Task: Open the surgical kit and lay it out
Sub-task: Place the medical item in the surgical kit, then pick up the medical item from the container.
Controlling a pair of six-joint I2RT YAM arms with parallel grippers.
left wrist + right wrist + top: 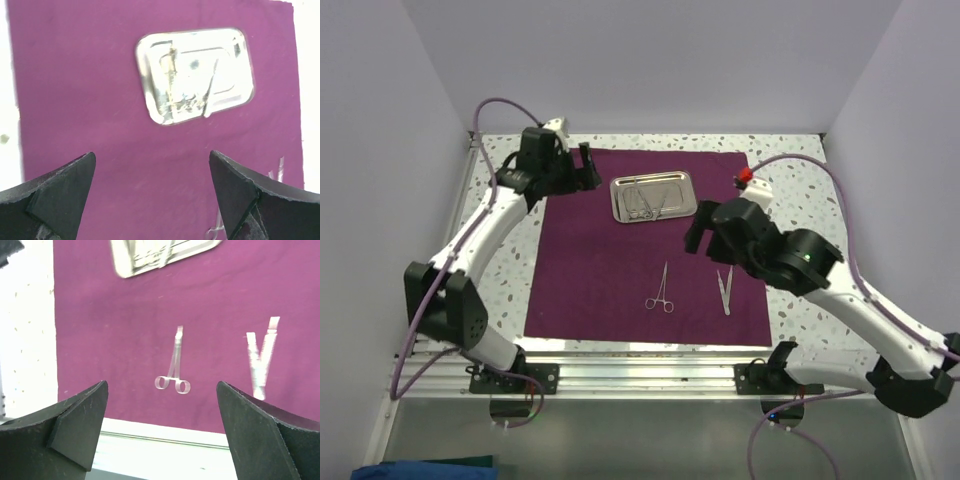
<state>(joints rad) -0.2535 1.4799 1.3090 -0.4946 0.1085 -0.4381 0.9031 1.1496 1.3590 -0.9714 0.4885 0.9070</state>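
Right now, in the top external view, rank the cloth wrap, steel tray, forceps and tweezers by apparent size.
1. cloth wrap, by far the largest.
2. steel tray.
3. forceps and tweezers: they look nearly equal in length, so I won't rank one above the other.

Matt maroon cloth wrap (pixel 590 260), shiny steel tray (pixel 653 213), speckled table (pixel 800 180)

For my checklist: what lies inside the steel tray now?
Inside the steel tray lie a few thin silver instruments, overlapping each other. Glare hides their exact number and kind.

One cloth (pixel 590 260), one tray (pixel 617 200), two arms (pixel 485 235)
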